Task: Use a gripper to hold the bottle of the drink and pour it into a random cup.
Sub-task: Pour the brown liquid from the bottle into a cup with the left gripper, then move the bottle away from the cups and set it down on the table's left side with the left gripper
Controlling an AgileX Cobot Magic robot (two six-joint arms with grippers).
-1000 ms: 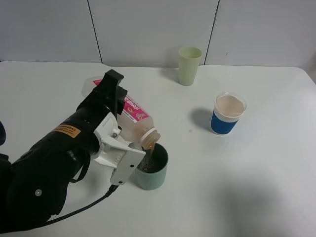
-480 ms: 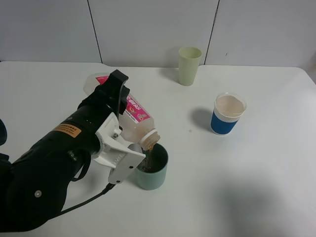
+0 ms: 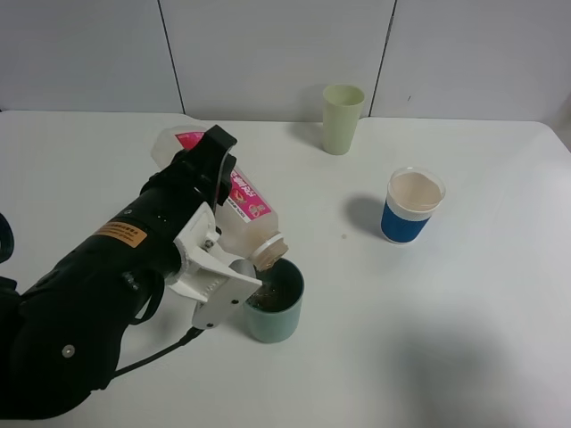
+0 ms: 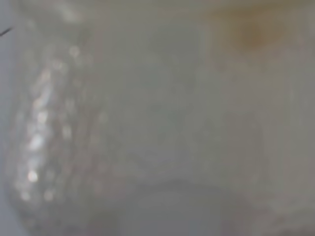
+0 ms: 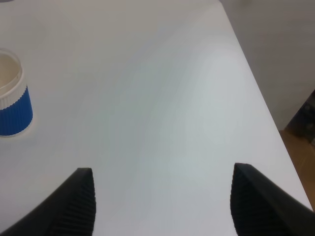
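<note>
In the exterior high view my left gripper (image 3: 211, 171) is shut on the bottle of the drink (image 3: 246, 203). The bottle is tipped steeply, with its open neck down over the rim of the teal-green cup (image 3: 278, 321). Dark liquid lies inside the cup, and the bottle looks almost drained. The left wrist view is filled by the blurred clear wall of the bottle (image 4: 147, 123), with a brownish patch at one edge. My right gripper (image 5: 162, 206) shows only in the right wrist view, open over bare table with nothing between its black fingers (image 5: 74, 201).
A tall pale green cup (image 3: 343, 118) stands at the back of the white table (image 3: 464, 294). A blue-and-white cup (image 3: 412, 207) (image 5: 11, 101) stands to the right. The table's right edge (image 5: 256, 93) runs close to my right gripper.
The left gripper has tipped the bottle steeper, so its base rose a little. The brown stream at the neck has thinned to almost nothing.
</note>
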